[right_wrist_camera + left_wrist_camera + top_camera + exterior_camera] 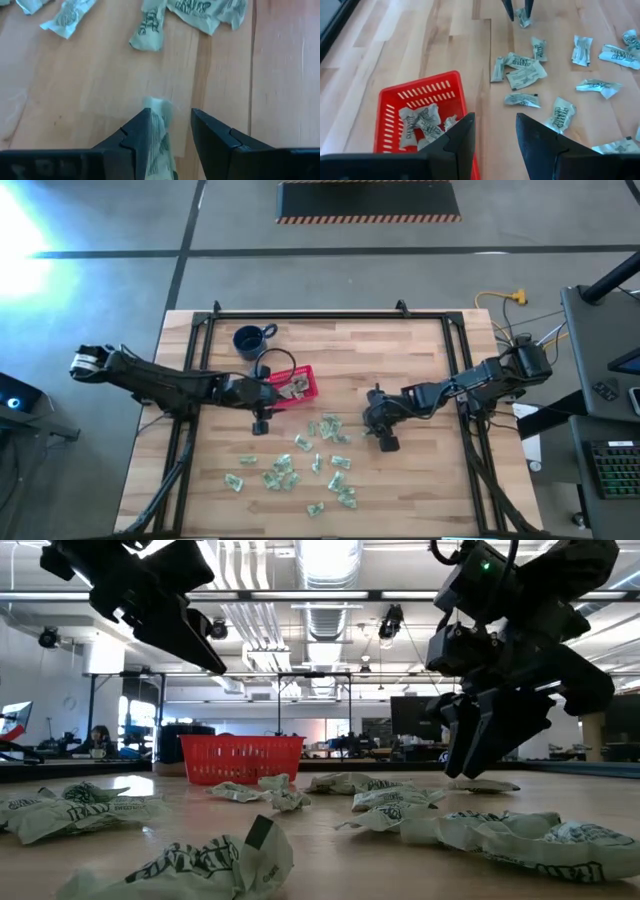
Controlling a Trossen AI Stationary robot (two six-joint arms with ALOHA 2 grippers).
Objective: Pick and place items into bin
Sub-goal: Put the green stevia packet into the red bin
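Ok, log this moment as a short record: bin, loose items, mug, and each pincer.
bin: red basket near the table's middle, a few wrapped pieces already inside
loose items: many pale green-and-white wrapped pieces scattered on the wood in front of the basket
mug: dark blue mug behind the basket, upright
left pincer: open, empty, at the basket's edge
right pincer: jaws around one wrapped piece low over the table; grip unclear

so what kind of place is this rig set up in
Most likely a large open robotics lab or workshop: exposed ceiling ducts and strip lights, desks with monitors behind the butcher-block table, and hazard-striped floor matting.
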